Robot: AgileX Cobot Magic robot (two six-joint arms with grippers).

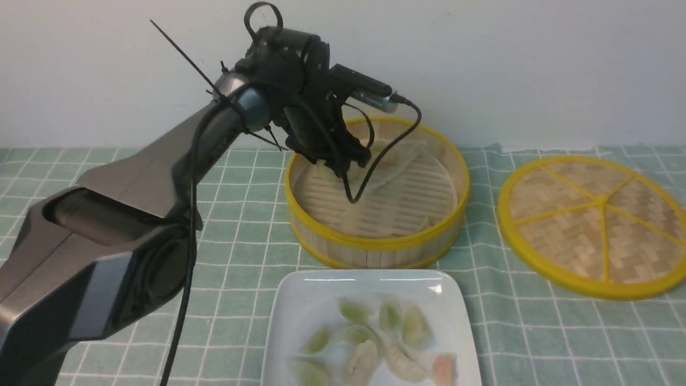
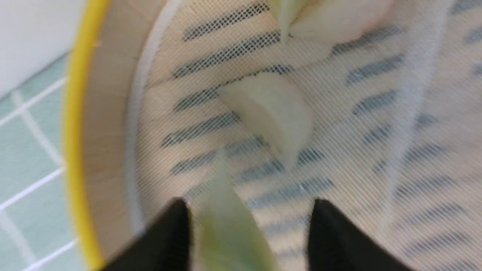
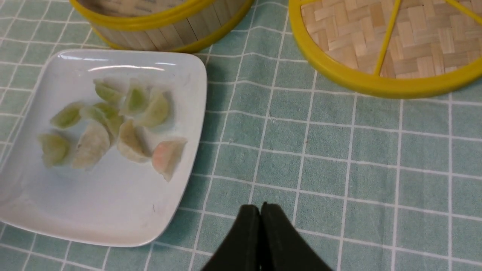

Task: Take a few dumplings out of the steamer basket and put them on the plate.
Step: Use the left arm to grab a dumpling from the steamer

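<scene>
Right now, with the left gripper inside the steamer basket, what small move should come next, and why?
Probably close the left gripper: its jaws stand open in the steamer basket, with a pale green dumpling between them, not yet pinched.

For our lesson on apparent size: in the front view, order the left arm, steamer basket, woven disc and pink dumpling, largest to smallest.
1. Left arm, though nearest the camera.
2. Steamer basket and woven disc: alike, unranked; the disc is cropped.
3. Pink dumpling.
</scene>
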